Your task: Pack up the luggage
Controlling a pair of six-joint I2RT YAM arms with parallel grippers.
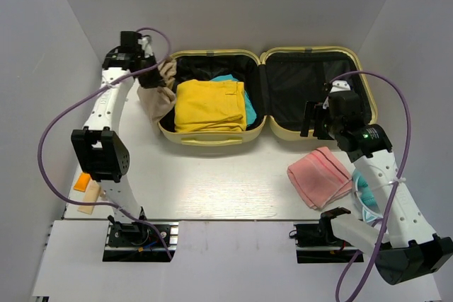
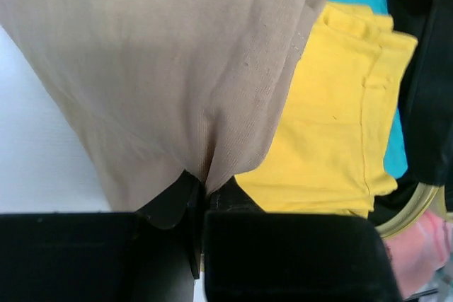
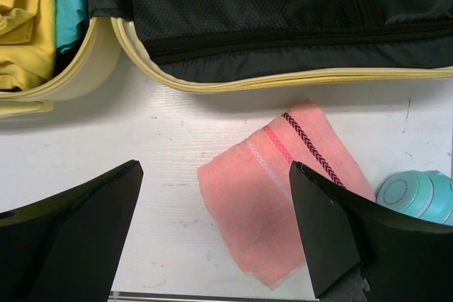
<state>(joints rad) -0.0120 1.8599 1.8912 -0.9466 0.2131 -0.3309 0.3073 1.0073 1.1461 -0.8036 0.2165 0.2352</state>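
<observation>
The left arm [image 1: 106, 107] rises from its base, bends at the elbow and reaches to the far left of the worktop [image 1: 212, 185], its wrist turned toward the middle. The left pincer [image 1: 151, 76] is clenched on a beige cloth [image 2: 156, 68]. The wrist view shows a fold of the cloth nipped between the fingers, with the rest hanging away from them. The luggage [image 1: 212, 138] lies open and flat just beyond and beside this pincer. Its near-left corner is under the hanging cloth, which drapes over the rim there. The right arm [image 1: 386, 182] leans in from the right edge with its forearm angled toward the middle. The right pincer [image 1: 315, 122] is released, with its fingers spread wide and nothing between them. It hovers above the worktop, and the right half of the luggage lies just ahead of its fingertips. A pink towel [image 3: 262, 203] with striped trim lies flat below the gap between the fingers. A round pale teal case [image 3: 414, 196] sits just to the right of the towel. The left half of the luggage holds a folded yellow garment [image 1: 209, 105] lying on a teal garment [image 1: 249, 104] that shows at its right edge. The right half shows its black mesh lining [image 3: 248, 5].
</observation>
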